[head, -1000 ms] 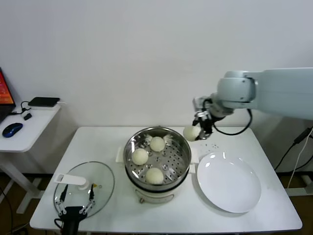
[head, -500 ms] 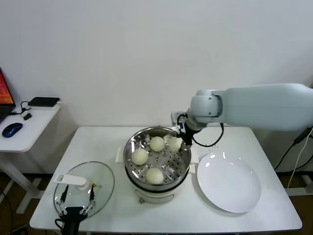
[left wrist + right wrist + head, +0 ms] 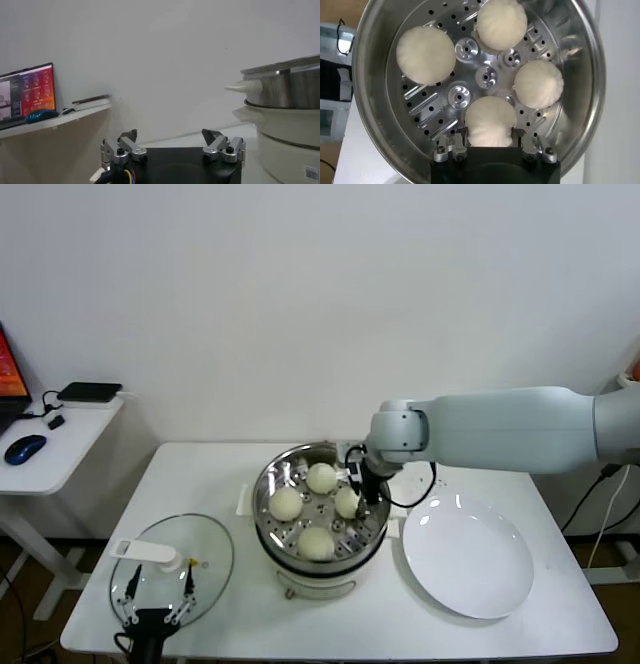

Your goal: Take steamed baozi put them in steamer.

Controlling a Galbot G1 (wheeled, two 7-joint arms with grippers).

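Right gripper (image 3: 489, 146) is lowered inside the steamer (image 3: 272, 484) and clenched on the fourth bun (image 3: 490, 121); in the right wrist view both fingers (image 3: 456, 142) sit against the bun's sides. This bun rests on or just above the perforated tray (image 3: 432, 107), on the right part of the pot in the head view. Judged from this, the placing step is nearly done and the next move is to release and lift straight up.

Three other buns already lie on the tray: one on the far side (image 3: 321, 477), one on the left (image 3: 286, 503), one on the near side (image 3: 316, 543). The held bun (image 3: 347, 501) occupies the remaining free sector, which explains the gripper's position near the right wall. All four buns appear apart or barely touching; clearance between them is small, so widening fingers could nudge a neighbour.

A white plate (image 3: 470, 569) lies to the right of the pot, with no buns on it. A glass lid (image 3: 205, 569) lies near-left on the table (image 3: 190, 474). Left gripper (image 3: 173, 148) is parked low at the near-left table edge, fingers spread and holding nothing, well clear of the work.
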